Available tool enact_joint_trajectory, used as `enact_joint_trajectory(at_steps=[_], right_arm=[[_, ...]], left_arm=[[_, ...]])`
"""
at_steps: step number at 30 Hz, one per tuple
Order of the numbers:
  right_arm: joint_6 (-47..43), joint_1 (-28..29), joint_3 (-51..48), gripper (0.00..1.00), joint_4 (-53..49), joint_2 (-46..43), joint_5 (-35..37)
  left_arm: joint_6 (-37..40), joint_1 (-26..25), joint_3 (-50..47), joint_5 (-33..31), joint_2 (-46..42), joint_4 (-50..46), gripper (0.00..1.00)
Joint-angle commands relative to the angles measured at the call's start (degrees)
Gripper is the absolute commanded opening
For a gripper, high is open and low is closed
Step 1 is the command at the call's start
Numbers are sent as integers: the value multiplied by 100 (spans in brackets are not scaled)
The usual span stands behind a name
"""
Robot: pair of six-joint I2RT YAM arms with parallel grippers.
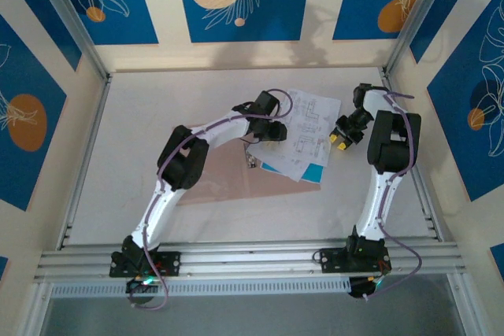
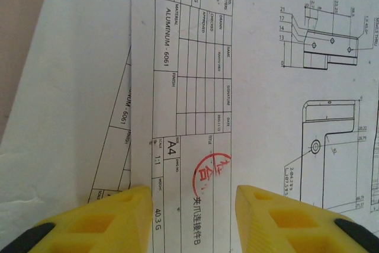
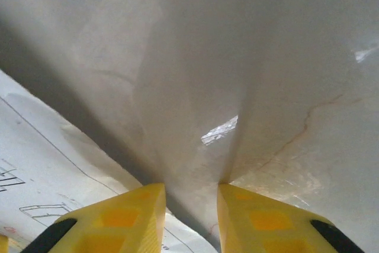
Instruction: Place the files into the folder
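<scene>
Yellow fingertips [image 2: 112, 217] of my left gripper [image 2: 190, 201] stood partly apart and gripped nothing. Between and beneath them lay the files [image 2: 195, 87], flat printed sheets with a title block and line drawings. Whether my pads pressed on the paper, I could not tell. Past the sheets' edge showed a strip of the pinkish-tan folder [image 2: 18, 39].

My right gripper [image 3: 190, 192] was also parted around nothing, over bare table [image 3: 266, 57], with the files' right edge just beside one finger.

From above, the files [image 1: 309, 133] lay with their long axis running roughly far to near, slightly tilted, a cyan sheet [image 1: 305, 172] peeking out at the near end. The folder [image 1: 228, 179] lay flat to their left and nearer the bases. I judged that the sheets had to travel leftward, and that my left arm was better placed for it.
</scene>
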Motion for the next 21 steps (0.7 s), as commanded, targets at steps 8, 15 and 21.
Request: enact_joint_trajectory(at_steps=[8, 15, 21], right_arm=[[72, 257, 46, 25, 2, -498, 33], [256, 578, 221, 25, 2, -569, -66], [280, 665, 287, 24, -39, -159, -89]], left_arm=[[11, 7, -200, -121, -536, 331, 42], [-60, 192, -73, 3, -324, 141, 42], [24, 228, 6, 285, -113, 48, 42]])
